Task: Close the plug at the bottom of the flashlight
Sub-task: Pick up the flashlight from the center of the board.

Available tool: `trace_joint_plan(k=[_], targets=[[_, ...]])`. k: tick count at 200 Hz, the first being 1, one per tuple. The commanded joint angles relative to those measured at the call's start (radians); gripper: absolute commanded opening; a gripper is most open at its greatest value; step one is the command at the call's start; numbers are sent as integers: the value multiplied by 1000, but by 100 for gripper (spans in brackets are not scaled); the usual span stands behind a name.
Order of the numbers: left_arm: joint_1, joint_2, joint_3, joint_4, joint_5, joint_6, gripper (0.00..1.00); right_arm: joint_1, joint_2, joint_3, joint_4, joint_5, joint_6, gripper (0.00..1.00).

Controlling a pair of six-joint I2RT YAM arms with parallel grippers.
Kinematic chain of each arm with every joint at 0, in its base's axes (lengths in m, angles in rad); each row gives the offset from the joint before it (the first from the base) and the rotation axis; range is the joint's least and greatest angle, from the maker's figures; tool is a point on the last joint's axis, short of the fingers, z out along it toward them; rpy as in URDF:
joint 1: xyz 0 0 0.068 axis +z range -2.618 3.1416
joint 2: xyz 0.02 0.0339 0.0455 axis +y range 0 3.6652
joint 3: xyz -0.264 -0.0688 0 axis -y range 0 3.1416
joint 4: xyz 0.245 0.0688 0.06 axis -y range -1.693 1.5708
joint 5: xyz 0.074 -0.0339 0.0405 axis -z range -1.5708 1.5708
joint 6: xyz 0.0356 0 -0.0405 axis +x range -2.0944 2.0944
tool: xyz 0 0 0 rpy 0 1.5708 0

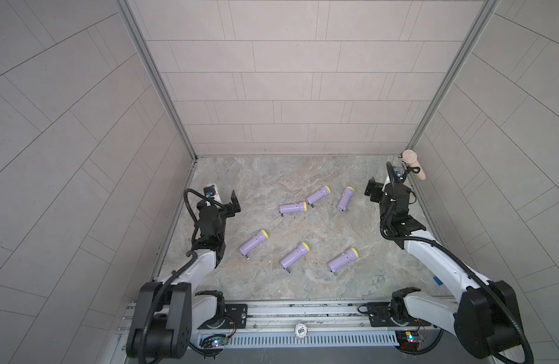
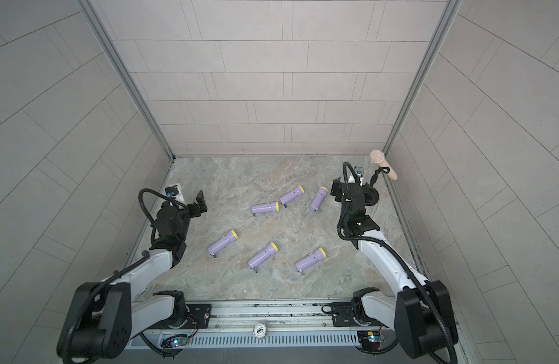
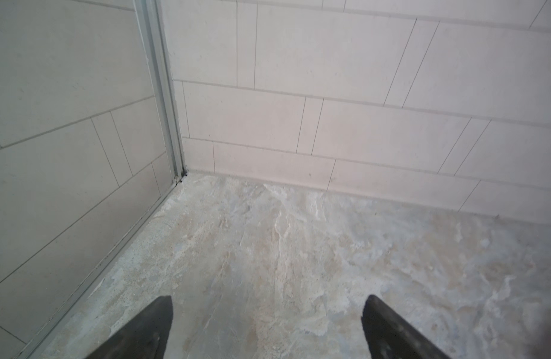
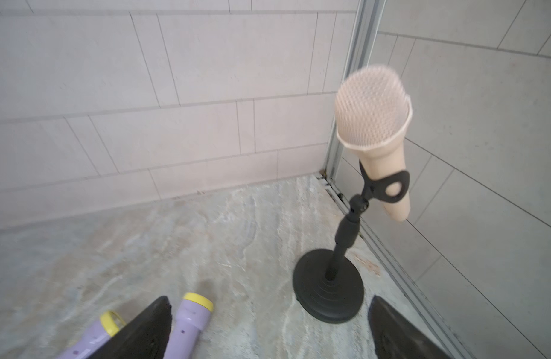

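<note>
Even diffuse light, soft shadows; edges warped; rt wrist view blurry.

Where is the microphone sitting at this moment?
In both top views the microphone stands on its black stand in the table's far right corner, just beyond the open right claw.

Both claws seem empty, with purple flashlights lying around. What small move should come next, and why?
Probably lower the right gripper toward the nearest flashlight, lying close by. Both it and the left gripper stand open, holding nothing, and no flashlight is touched yet.
</note>
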Motion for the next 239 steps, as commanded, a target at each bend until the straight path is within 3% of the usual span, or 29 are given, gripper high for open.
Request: trace_joint_plan(k=[1, 17, 28, 51, 73, 97, 111, 149, 185, 213, 239], targets=[[0, -82, 50, -152, -2, -184, 100, -4, -52, 44, -274, -28, 305, 100], [4, -125, 74, -172, 57, -336, 99, -13, -105, 55, -442, 76, 523, 100], [4, -144, 98, -187, 109, -409, 100, -40, -142, 38, -387, -59, 408, 100], [8, -234, 102, -294, 110, -645, 100, -33, -175, 47, -402, -112, 312, 100], [15, -261, 189, -495, 122, -658, 100, -14, -149, 66, -412, -215, 306, 100], [14, -235, 207, -474, 165, -638, 100, 49, -106, 109, -454, -245, 265, 100], [14, -238, 198, -513, 116, -725, 100, 115, -80, 146, -496, -218, 231, 100], [1, -111, 374, -733, 228, -613, 100, 243, 6, 250, -647, -167, 194, 100], [-40, -23, 392, -791, 220, -585, 100, 279, 49, 307, -713, -258, 173, 100], [-47, 64, 441, -802, 315, -585, 100, 286, 79, 309, -728, -338, 164, 100], [-91, 75, 476, -874, 325, -473, 100, 293, 121, 288, -714, -427, 169, 100]])
